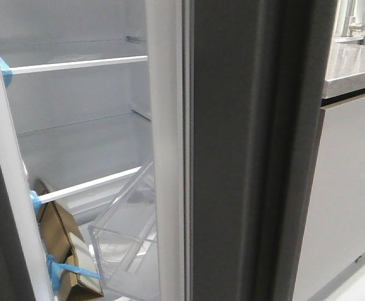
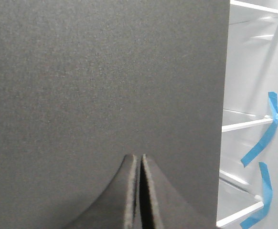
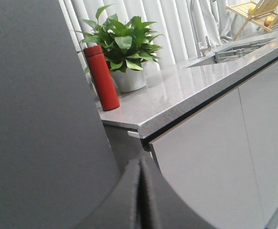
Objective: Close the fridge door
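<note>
The fridge door [image 1: 251,157] stands open and edge-on in the middle of the front view, with a thick dark-grey edge, a white rim [image 1: 167,150] and a clear plastic bin [image 1: 126,241] on its inner face. In the right wrist view its dark-grey face [image 3: 38,119] fills one side. My right gripper [image 3: 140,163] is shut and empty beside it, in front of the cabinet. My left gripper [image 2: 139,158] is shut and empty, its tips close against a matte dark-grey panel [image 2: 101,76]. I cannot tell if they touch. Neither gripper shows in the front view.
The fridge's white inside [image 1: 76,125] has glass shelves, blue tape [image 2: 261,143] and a cardboard box [image 1: 60,241]. A grey stone-look countertop [image 3: 196,90] over a pale cabinet front [image 3: 225,157] carries a red bottle [image 3: 101,78], a potted plant [image 3: 124,47] and a sink [image 3: 239,51].
</note>
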Tool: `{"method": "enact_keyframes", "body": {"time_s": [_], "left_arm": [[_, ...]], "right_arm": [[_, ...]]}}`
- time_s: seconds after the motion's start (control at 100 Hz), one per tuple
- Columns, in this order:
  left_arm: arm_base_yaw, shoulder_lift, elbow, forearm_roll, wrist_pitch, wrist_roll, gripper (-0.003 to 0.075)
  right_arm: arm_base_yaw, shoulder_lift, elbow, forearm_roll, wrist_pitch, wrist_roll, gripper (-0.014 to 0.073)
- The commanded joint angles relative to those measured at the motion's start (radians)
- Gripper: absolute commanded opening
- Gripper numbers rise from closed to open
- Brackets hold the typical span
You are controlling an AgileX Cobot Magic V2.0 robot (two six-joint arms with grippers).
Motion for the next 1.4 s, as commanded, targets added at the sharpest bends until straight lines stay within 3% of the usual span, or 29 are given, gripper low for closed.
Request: {"method": "enact_keyframes", "body": {"time_s": [0.0,0.28,0.62,0.85,1.18,1.39], "left_arm": [[-0.001,-0.011,0.035,-0.004,-0.072,-0.004,-0.002],[-0.001,-0.011,0.035,-0.004,-0.072,-0.004,-0.002],[-0.001,-0.011,0.035,-0.004,-0.072,-0.004,-0.002],[-0.001,-0.011,0.035,-0.004,-0.072,-0.004,-0.002],[-0.001,-0.011,0.035,-0.004,-0.072,-0.004,-0.002],[-0.001,-0.011,0.035,-0.004,-0.072,-0.004,-0.002]], "right_arm": [[-0.002,0.01,0.018,0.024,-0.114,0.011,-0.0045],[-0.002,0.01,-0.014,0.031,-0.099,0.013,-0.0045],[-0.002,0.038,-0.385,0.025,0.412,-0.012,-0.0045],[-0.002,0.056,-0.656,0.025,0.653,-0.073,-0.0045],[0.079,0.202,-0.968,0.061,0.836,-0.112,-0.0045],[0.173,0.283,-1.074,0.253,0.933,-0.283,-0.0045]]}}
